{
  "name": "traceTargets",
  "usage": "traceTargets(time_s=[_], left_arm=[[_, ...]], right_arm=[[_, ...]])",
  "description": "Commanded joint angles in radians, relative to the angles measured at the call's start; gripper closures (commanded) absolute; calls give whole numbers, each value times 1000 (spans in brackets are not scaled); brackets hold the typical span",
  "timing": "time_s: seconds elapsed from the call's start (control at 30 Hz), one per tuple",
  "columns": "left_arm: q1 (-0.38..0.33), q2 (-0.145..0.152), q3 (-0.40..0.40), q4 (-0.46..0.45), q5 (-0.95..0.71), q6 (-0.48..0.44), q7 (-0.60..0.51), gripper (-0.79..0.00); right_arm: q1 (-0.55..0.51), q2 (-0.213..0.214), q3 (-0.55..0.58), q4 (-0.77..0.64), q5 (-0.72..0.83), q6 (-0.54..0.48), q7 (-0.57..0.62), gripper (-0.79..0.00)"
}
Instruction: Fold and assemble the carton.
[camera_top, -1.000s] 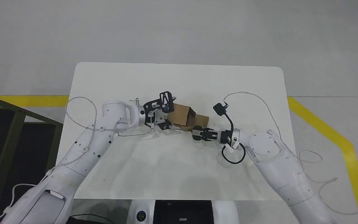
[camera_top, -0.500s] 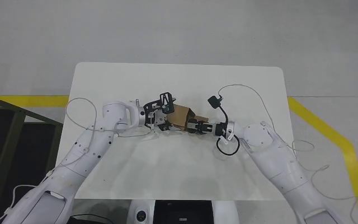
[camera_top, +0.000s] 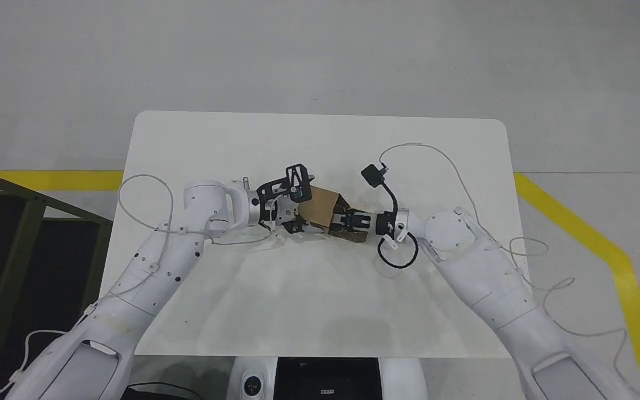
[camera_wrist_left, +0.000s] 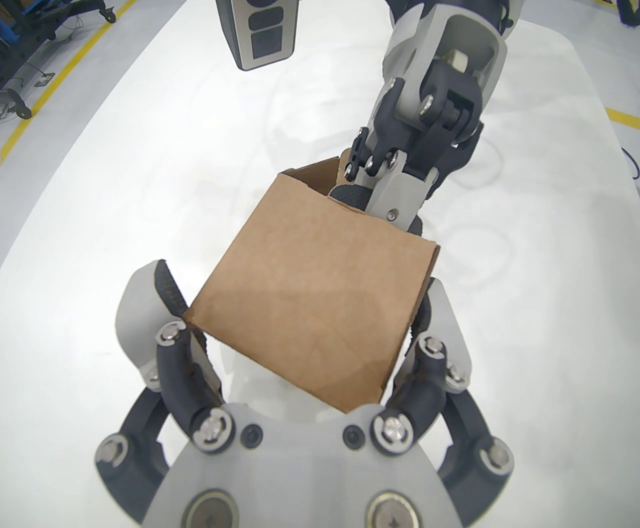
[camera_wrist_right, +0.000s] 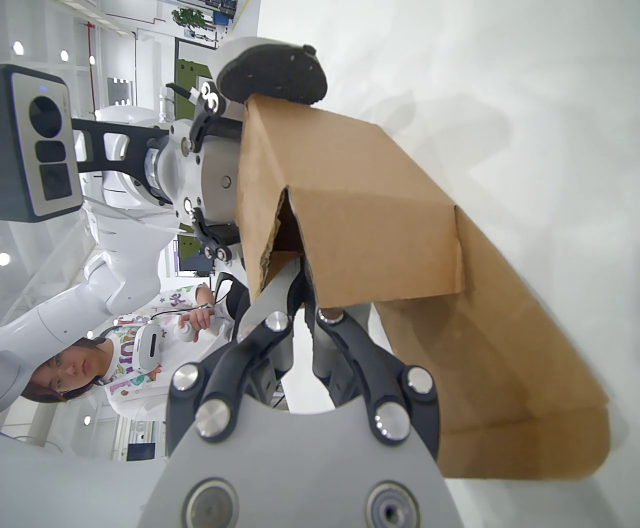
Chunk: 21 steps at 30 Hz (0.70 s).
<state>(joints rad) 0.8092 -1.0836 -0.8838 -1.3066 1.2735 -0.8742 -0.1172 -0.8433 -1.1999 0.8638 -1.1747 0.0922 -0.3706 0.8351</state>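
Over the last second your right gripper (camera_wrist_right: 299, 285) has come in from just off the carton's (camera_top: 325, 208) open end and now has its tips inside that opening, its arm swinging closer to the middle of the table (camera_top: 450, 150). The left gripper (camera_wrist_left: 300, 295) and the carton have stayed put. The carton sits near the table's centre, a little toward the left arm, with the left jaws wide open around its closed end, one finger on each side. The right jaws are drawn together, reaching in under the top panel. I read this as the start of tucking or pressing an inner flap, with the left arm acting as the brace, so the assembly is still only partway done. The long outer flap (camera_wrist_right: 500, 350) hangs open beside the right gripper and is not yet folded. You cannot see the right fingertips themselves, because the cardboard covers them, so it is unclear whether they pinch a flap edge or merely push against it. From above, the right gripper hides the open end.
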Motion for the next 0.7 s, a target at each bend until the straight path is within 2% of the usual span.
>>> traceTargets(time_s=[0.0, 0.27, 0.5, 0.67], left_arm=[[0, -1, 0, 0, -3, 0, -3, -785], [-6, -7, 2, 12, -14, 0, -11, -785], [-8, -11, 1, 23, -20, 2, -10, -785], [-7, -13, 0, 21, -18, 3, -8, -785]], right_arm=[[5, 0, 3, 3, -7, -5, 1, 0], [-48, 26, 68, -45, -60, 9, 12, 0], [-167, 74, 199, -178, -104, 59, 25, 0], [-178, 81, 232, -188, -96, 69, 19, 0]])
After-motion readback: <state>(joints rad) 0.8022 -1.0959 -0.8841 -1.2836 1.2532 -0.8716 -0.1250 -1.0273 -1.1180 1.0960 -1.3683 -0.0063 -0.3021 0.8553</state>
